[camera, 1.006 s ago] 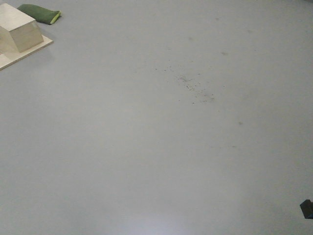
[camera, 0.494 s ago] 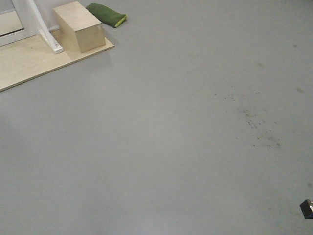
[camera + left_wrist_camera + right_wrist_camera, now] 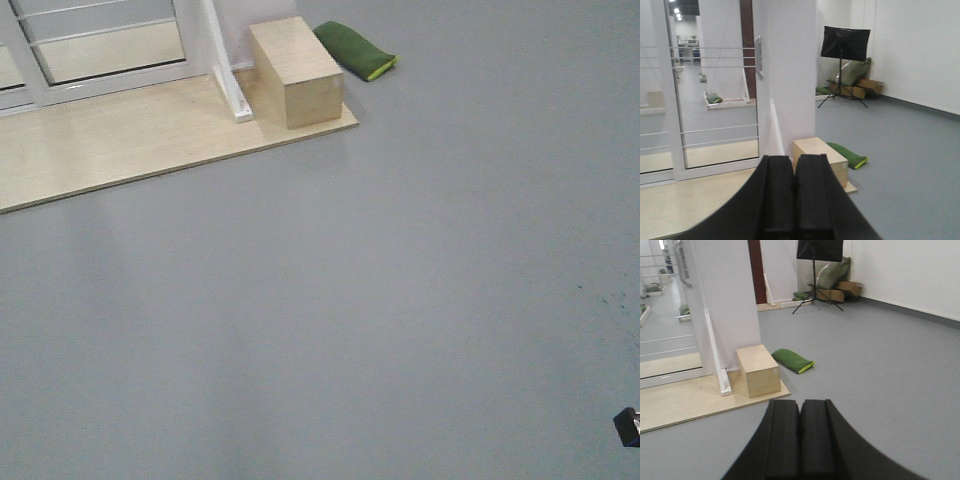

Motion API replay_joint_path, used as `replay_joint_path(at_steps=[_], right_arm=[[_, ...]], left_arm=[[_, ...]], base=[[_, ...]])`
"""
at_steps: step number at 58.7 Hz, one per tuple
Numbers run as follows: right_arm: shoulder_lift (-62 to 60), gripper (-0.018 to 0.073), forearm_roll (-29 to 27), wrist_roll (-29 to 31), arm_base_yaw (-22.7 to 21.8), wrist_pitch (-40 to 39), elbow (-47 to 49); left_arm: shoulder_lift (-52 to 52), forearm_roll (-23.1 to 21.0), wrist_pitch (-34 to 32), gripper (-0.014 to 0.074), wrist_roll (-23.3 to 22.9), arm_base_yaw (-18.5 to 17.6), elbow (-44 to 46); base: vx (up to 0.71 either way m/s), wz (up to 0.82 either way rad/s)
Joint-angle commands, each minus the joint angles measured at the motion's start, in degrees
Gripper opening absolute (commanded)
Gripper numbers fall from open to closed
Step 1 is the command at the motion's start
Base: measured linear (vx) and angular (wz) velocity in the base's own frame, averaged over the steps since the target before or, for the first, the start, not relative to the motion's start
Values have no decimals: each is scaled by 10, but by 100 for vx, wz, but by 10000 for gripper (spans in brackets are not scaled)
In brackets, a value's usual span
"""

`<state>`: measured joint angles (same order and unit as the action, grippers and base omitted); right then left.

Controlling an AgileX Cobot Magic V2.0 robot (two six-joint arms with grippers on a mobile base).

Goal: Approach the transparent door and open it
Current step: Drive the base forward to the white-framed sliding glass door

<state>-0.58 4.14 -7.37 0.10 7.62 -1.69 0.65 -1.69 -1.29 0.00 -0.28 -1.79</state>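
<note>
The transparent door (image 3: 715,100) is a white-framed glass panel with thin horizontal bars, standing ahead on the left; its grey handle (image 3: 758,56) sits on the right stile. The front view shows only the door's bottom (image 3: 110,45) at the top left. In the right wrist view the door (image 3: 665,345) and its handle (image 3: 686,270) lie at the far left. My left gripper (image 3: 794,161) is shut with nothing in it, well short of the door. The right gripper (image 3: 800,405) is shut and empty too, over bare grey floor.
A light wooden platform (image 3: 120,140) lies before the door, carrying a wooden box (image 3: 296,72) next to a white pillar (image 3: 790,75). A green bag (image 3: 355,50) lies on the floor right of the box. A black stand (image 3: 845,45) and cartons are far back.
The front view has swung left: box and green bag slid from the top left toward the centre, and the platform and door bottom came into view. Floor specks moved off to the right.
</note>
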Motion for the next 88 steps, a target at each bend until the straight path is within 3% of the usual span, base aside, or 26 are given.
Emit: replay_joint_path(at_steps=[1, 46, 88], right_arm=[[-9, -9, 2, 3, -3, -49, -3], [-9, -9, 2, 3, -3, -49, -3], [-9, -9, 2, 3, -3, -49, -3]], left_arm=[[8, -2, -50, -6, -5, -3, -9], [8, -2, -50, -6, -5, -3, -9], [8, -2, -50, -6, -5, -3, -9]], base=[[46, 50], [45, 41], [45, 11]])
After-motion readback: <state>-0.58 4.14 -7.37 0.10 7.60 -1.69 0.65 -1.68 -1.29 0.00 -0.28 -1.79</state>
